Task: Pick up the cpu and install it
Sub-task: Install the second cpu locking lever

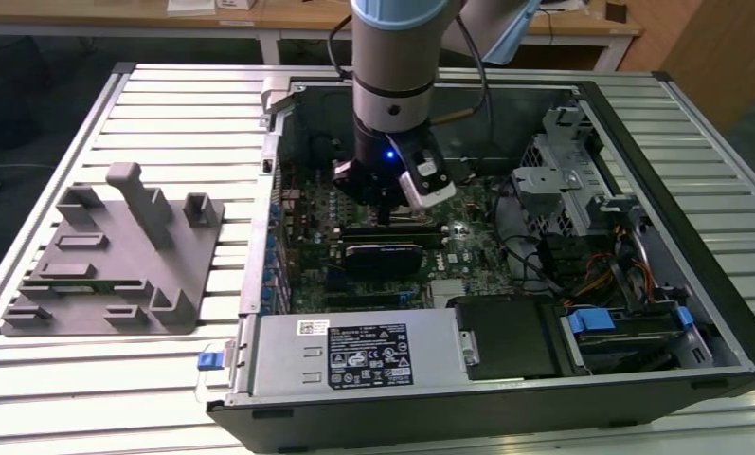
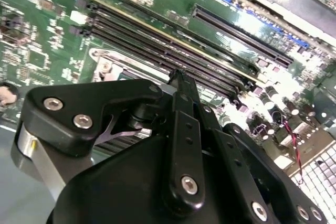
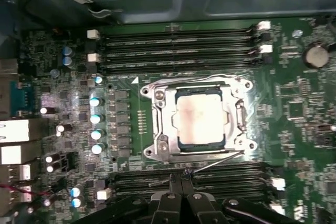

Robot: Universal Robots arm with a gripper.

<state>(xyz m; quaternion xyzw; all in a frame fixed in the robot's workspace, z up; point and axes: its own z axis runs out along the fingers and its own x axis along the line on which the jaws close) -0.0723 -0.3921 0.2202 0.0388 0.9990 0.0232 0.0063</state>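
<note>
In the exterior view my arm reaches straight down into the open computer case (image 1: pixel 680 284), which lies on a slatted metal table (image 1: pixel 124 379). My gripper (image 1: pixel 384 197) hangs low over the green motherboard (image 1: pixel 478 242), close to the cpu's metal socket frame. A grey plastic fixture tray (image 1: pixel 105 261) sits on the table toward the exterior view's left, well apart from the case.

In the second wrist view my gripper (image 2: pixel 178 77) has its black fingers (image 2: pixel 184 129) pressed together to a narrow tip with nothing between them. Beyond that tip run the long dark memory slots (image 2: pixel 173 45).

In the first wrist view the cpu (image 3: pixel 201 116) lies flat inside the metal socket frame (image 3: pixel 157 124) on the motherboard, its silvery top facing up, with memory slots on two opposite sides of it. My gripper's (image 3: pixel 181 178) closed tip sits just beside the edge of the frame, near a thin metal lever (image 3: pixel 220 160), apart from the cpu itself.
</note>
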